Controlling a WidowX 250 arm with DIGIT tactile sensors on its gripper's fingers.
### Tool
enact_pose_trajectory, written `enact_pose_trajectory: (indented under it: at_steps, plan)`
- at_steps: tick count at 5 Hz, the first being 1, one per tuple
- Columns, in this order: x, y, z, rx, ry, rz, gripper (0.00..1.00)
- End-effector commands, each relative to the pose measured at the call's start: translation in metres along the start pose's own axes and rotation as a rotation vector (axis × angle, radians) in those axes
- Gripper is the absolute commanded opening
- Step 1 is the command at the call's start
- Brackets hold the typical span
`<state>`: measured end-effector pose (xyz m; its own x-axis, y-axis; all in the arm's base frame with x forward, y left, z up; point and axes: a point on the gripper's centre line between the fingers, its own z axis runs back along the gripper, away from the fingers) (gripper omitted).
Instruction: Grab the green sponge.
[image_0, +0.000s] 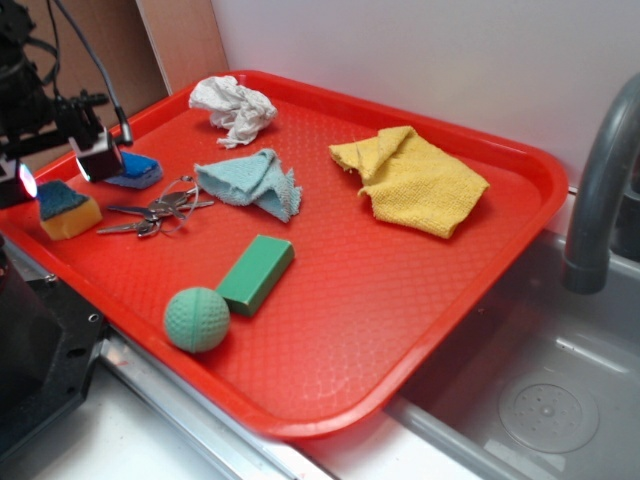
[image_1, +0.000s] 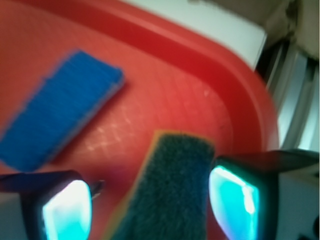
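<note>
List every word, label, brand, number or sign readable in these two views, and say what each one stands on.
None: no readable text in either view.
The green sponge, blue sponge, green block, green ball, cloths and red tray show no print.
Keys: too small to tell whether anything is stamped on them.
Gripper: fingertips glow, no markings.

Green sponge (image_0: 68, 209) on red tray (image_0: 420, 330)
</note>
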<state>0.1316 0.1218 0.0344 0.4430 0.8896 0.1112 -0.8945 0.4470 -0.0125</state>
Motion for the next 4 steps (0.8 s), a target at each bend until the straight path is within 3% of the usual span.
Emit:
enact_pose_trajectory:
  at_steps: [1,2,3,4]
  plan:
    - [-0.007,-0.006,-0.016,0.039,-0.02,-0.036,0.92]
    - [-0.007,-0.006,-0.008,0.034,-0.003,-0.09,0.0]
    - [-0.006,-0.017,0.041,-0.073,0.013,-0.331,0.0]
    - [-0.021,-0.035,0.093,-0.127,0.015,-0.577,0.0]
